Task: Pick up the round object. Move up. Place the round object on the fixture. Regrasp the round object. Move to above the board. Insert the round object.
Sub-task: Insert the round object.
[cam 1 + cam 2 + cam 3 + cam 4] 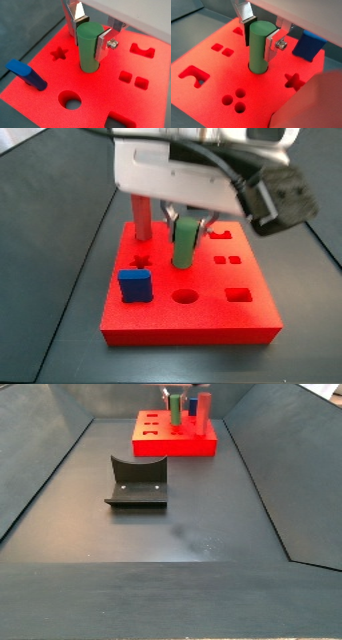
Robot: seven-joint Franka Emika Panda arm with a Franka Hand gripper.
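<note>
The round object (88, 50), a green peg, stands upright on the board (153, 75) with its lower end in a round hole. Both wrist views show it, and so does a side view (185, 243). My gripper (87, 46) is shut on the peg's upper part, one dark pad on each side (256, 50). The red board (201, 323) lies at the far end of the floor (174, 444). The fixture (136, 482), dark with a curved notch, stands apart from the board with nothing on it.
A blue oblong block (27, 74) stands in the board near the star hole (60, 53). A red peg (140, 218) stands upright at the board's far side. Round and square holes (71, 100) are open. Dark walls (40, 474) enclose the floor.
</note>
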